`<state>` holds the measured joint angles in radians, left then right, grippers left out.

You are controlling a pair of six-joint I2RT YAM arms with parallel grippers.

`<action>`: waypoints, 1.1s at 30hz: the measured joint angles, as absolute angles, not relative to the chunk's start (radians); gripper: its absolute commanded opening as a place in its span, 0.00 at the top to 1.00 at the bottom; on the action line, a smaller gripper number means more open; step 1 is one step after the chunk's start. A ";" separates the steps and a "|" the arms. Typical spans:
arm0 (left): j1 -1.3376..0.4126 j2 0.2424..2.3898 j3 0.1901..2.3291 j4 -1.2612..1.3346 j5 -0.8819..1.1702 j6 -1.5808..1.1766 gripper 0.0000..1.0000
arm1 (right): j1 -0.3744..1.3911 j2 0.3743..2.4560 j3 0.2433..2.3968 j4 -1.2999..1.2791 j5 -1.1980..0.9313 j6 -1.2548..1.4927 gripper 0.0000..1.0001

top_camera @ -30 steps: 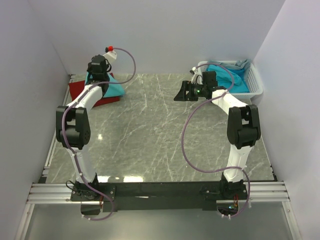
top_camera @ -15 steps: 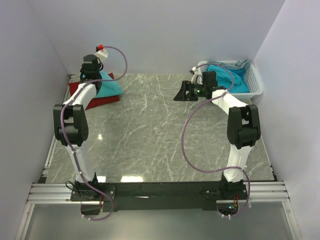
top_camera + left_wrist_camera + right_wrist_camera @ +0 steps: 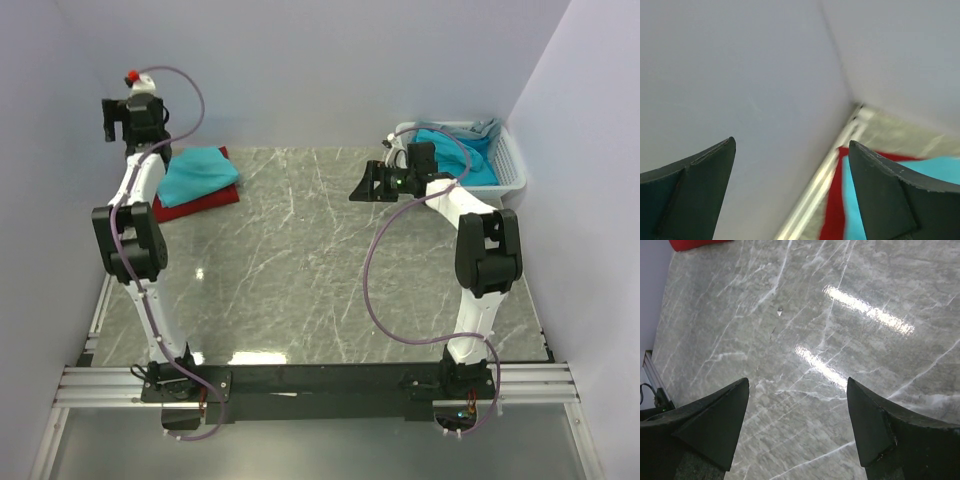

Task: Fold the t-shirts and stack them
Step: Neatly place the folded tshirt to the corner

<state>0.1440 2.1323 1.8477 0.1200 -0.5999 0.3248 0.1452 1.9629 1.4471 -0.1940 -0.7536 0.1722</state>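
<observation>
The left gripper (image 3: 110,120) hangs high in the back left corner of the walls, jaws wide, holding nothing. Below it, at the far left corner of the table (image 3: 300,260), a folded turquoise shirt (image 3: 198,172) lies soft and slightly rumpled on a flat folded red shirt (image 3: 205,200). The table is glossy grey marble with white veins. The right gripper (image 3: 360,188) hovers over its far right part, 2 dark wedge-shaped fingers (image 3: 715,425) wide apart, gripping and touching nothing. In the far right corner a white slatted basket (image 3: 515,172) holds crumpled turquoise shirts (image 3: 455,150).
</observation>
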 measured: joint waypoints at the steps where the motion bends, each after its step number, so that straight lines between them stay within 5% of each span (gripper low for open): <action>1: 0.141 2.118 1.864 0.099 -0.593 0.288 0.01 | 0.144 1.963 1.447 -0.194 -0.754 0.172 0.14; 10: 0.125 1.835 1.726 -0.142 -0.334 -0.167 0.14 | 0.143 1.970 1.447 -0.196 -0.769 0.162 0.12; 20: 0.266 1.620 1.106 -0.180 -0.077 -0.776 0.36 | 0.135 1.970 1.447 -0.194 -0.798 0.164 0.11; 33: 0.300 1.774 1.164 -0.006 0.044 -1.053 0.39 | 0.134 1.970 1.447 -0.195 -0.807 0.167 0.09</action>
<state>0.2996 1.7744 1.1641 -0.0063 0.0441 -1.0531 0.1345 1.9697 1.4471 -0.1947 -0.8066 0.1673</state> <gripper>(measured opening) 0.616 0.906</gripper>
